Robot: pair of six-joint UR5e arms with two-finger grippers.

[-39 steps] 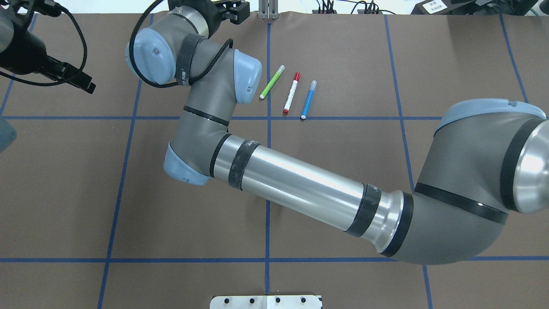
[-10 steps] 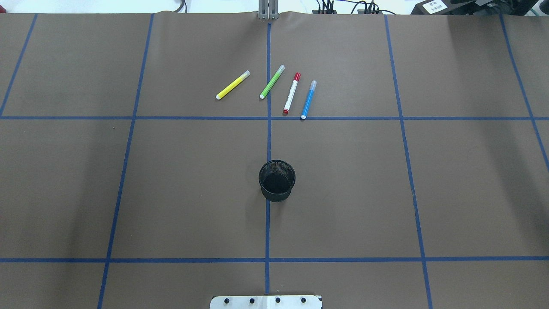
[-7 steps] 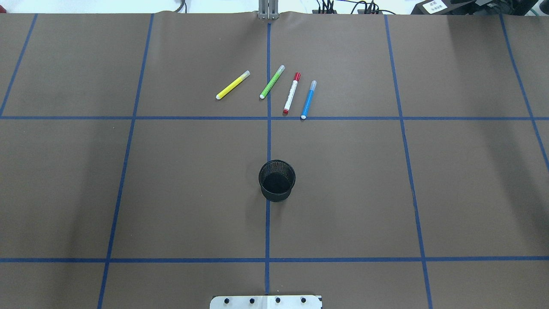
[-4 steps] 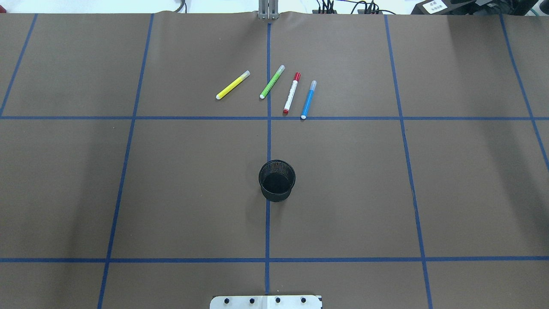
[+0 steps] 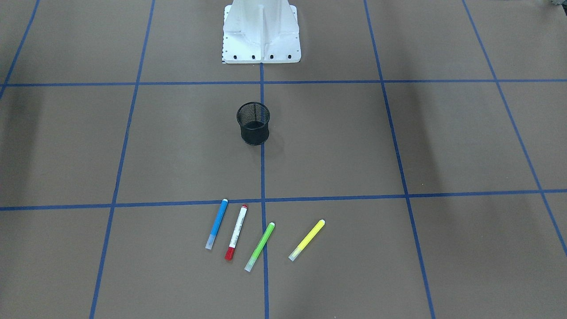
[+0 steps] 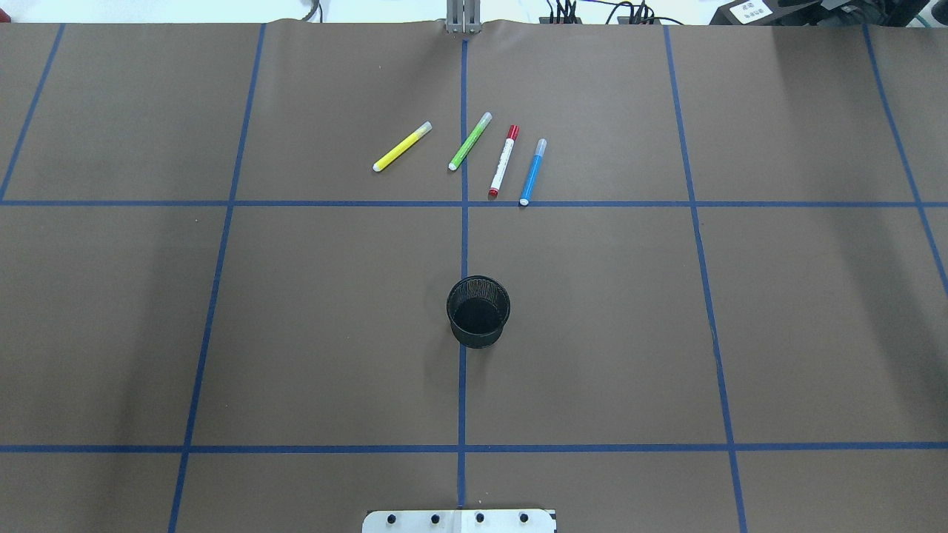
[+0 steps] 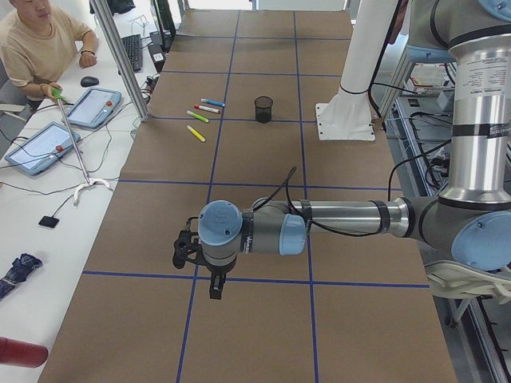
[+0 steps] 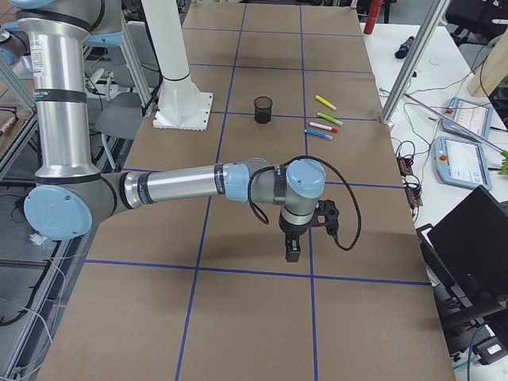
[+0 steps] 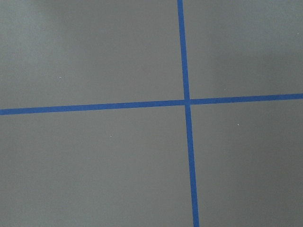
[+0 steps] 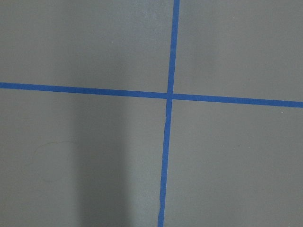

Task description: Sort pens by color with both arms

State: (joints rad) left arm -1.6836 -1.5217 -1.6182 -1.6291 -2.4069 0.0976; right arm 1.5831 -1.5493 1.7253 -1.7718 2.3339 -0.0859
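Note:
Four pens lie in a row on the brown table, far from the robot base: yellow [image 6: 402, 146], light green [image 6: 469, 141], white with red ends [image 6: 503, 161] and blue [image 6: 532, 172]. The front-facing view shows the same row mirrored: blue [image 5: 216, 223], red-ended [image 5: 236, 232], green [image 5: 260, 247], yellow [image 5: 307, 239]. Both arms are out of the overhead view. The left gripper [image 7: 214, 287] hangs over a tape crossing far from the pens; the right gripper [image 8: 291, 250] does likewise at the other end. I cannot tell whether either is open or shut. Each wrist view shows only bare table and blue tape.
An upright black wire-mesh cup [image 6: 478, 312] stands at the table's middle, between the pens and the white base mount [image 6: 459, 520]. Blue tape lines grid the table. A seated person [image 7: 36, 48] and tablets [image 7: 44, 148] are at a side table beyond the pens.
5.6 s ago the right arm lay across the table, hiding the cup and the yellow pen, with the left gripper at the left edge. Both have left the overhead view; nothing moved in the last 1.4 s.

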